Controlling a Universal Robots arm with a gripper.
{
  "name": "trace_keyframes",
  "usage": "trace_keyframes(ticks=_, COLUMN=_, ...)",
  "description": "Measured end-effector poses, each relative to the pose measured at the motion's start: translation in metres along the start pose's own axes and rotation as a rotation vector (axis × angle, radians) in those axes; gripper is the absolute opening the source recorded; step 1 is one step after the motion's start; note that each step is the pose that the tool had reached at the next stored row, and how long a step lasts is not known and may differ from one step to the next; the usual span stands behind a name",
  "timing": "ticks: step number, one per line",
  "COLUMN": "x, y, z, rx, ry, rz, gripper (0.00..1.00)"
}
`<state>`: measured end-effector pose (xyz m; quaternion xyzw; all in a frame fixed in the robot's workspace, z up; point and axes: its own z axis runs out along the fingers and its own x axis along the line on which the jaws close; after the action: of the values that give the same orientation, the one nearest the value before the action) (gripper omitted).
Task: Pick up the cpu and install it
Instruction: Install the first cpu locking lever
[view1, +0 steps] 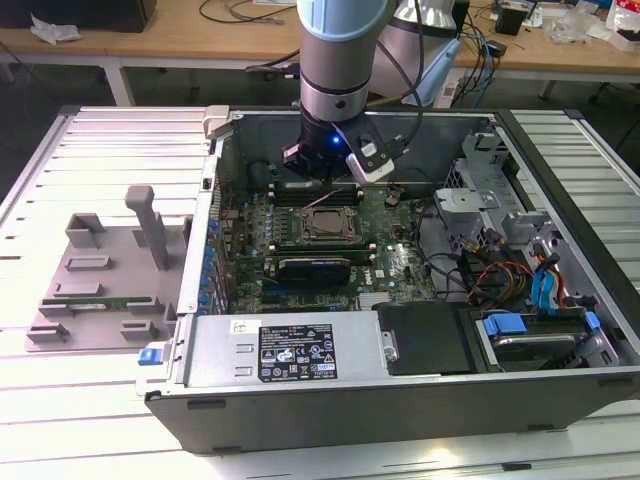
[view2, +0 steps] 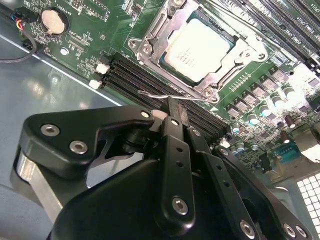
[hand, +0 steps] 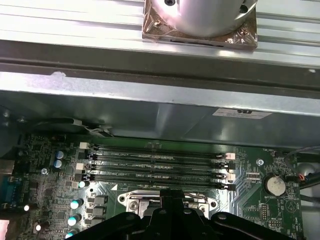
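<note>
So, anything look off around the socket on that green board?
Nothing looks damaged or askew. The silver-grey square cpu lies flat and square inside the metal socket frame. One oddity: a thin wire lever sticks out over the black memory slots, apparently unlatched. The black gripper hovers close to it.

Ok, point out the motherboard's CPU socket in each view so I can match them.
Exterior view: CPU socket mid-board, inside the open case.
Second wrist view: socket just past the gripper, with the cpu lying in it.
First wrist view: its metal frame lies between gripper and memory slots.
Shared landmark: the memory slots beside it.
</note>
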<state>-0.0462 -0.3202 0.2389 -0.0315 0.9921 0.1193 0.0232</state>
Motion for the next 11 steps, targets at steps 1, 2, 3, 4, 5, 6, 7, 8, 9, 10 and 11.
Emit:
trace_keyframes(ticks=1, x=0.0000, y=-0.0001, z=0.0009, rx=-0.0003, ry=-0.0003, rz=0.000, gripper=0.11)
trace_keyframes(ticks=2, x=0.0001, y=-0.0003, z=0.0011, rx=0.0003, ry=-0.0003, rz=0.002, gripper=0.11)
trace_keyframes(ticks=3, x=0.0001, y=-0.0003, z=0.0013, rx=0.0003, ry=-0.0005, rz=0.002, gripper=0.11)
trace_keyframes(ticks=4, x=0.0000, y=-0.0003, z=0.0014, rx=0.0002, ry=-0.0006, rz=0.003, gripper=0.11)
trace_keyframes(ticks=5, x=-0.0001, y=-0.0004, z=0.0016, rx=0.0002, ry=-0.0008, rz=0.003, gripper=0.11)
trace_keyframes(ticks=6, x=-0.0003, y=-0.0004, z=0.0018, rx=0.0000, ry=-0.0010, rz=0.003, gripper=0.11)
trace_keyframes(ticks=7, x=-0.0006, y=-0.0007, z=0.0026, rx=0.0002, ry=-0.0019, rz=0.007, gripper=0.11)
trace_keyframes(ticks=8, x=-0.0007, y=-0.0009, z=0.0036, rx=0.0011, ry=-0.0053, rz=0.021, gripper=0.11)
trace_keyframes(ticks=9, x=-0.0007, y=-0.0011, z=0.0042, rx=0.0020, ry=-0.0080, rz=0.033, gripper=0.11)
trace_keyframes(ticks=10, x=-0.0008, y=-0.0012, z=0.0049, rx=0.0021, ry=-0.0092, rz=0.038, gripper=0.11)
trace_keyframes(ticks=11, x=-0.0008, y=-0.0008, z=0.0055, rx=0.0019, ry=-0.0095, rz=0.039, gripper=0.11)
